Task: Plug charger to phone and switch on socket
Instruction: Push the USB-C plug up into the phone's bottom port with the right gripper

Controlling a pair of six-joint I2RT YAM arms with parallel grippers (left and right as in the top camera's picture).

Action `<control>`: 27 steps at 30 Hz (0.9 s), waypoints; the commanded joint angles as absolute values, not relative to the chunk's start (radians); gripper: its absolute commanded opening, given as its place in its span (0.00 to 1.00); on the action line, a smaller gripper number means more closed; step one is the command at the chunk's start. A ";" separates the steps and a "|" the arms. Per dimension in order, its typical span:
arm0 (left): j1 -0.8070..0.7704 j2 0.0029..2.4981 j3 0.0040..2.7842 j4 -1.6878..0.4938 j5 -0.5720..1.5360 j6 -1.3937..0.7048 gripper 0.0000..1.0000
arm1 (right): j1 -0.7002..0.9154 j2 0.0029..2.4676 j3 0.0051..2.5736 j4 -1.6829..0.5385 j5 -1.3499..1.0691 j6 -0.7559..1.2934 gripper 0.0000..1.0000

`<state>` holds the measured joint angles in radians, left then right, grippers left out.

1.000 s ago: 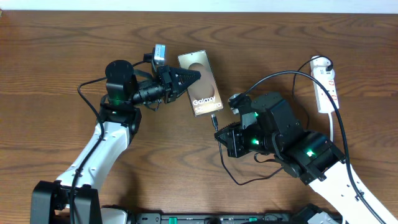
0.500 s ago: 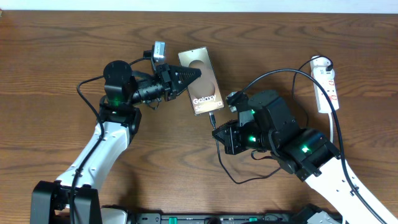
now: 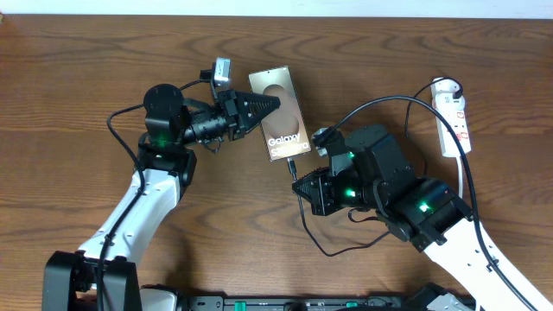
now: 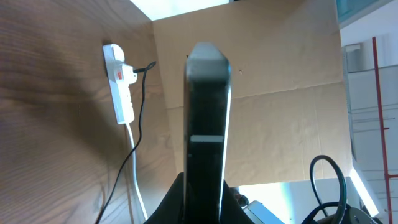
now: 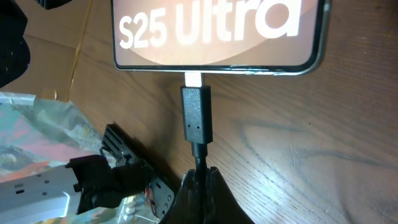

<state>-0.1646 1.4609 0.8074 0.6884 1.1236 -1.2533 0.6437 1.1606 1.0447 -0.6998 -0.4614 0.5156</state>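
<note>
Dark brown wood-grain tabletop (image 3: 78,69) fills pretty much the whole overhead shot. The left wrist view has a big plain cardboard sheet (image 4: 280,93) standing at the back, with a thin red pole (image 4: 377,93) far right. In the right wrist view there's crinkly shiny wrap (image 5: 31,127) lower left.

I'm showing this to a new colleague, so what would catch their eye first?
The phone with white Galaxy lettering sits mid-table, its edge gripped by the left arm's jaws. Just below, the right arm's jaws pinch the charger, its metal tip meeting the phone's bottom edge. The white socket lies far right.
</note>
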 commanded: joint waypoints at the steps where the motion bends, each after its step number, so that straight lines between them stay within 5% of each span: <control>1: -0.163 1.451 0.822 0.692 1.143 -1.212 0.07 | 0.649 1.158 1.046 -0.712 -0.477 0.502 0.01; 27: -0.163 1.451 0.822 0.682 1.164 -1.185 0.07 | 0.649 1.156 1.047 -0.748 -0.451 0.436 0.01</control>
<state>-0.1646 1.4609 0.8074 0.6701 1.1275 -1.2160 0.6437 1.1606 1.0447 -0.7502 -0.4526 0.4625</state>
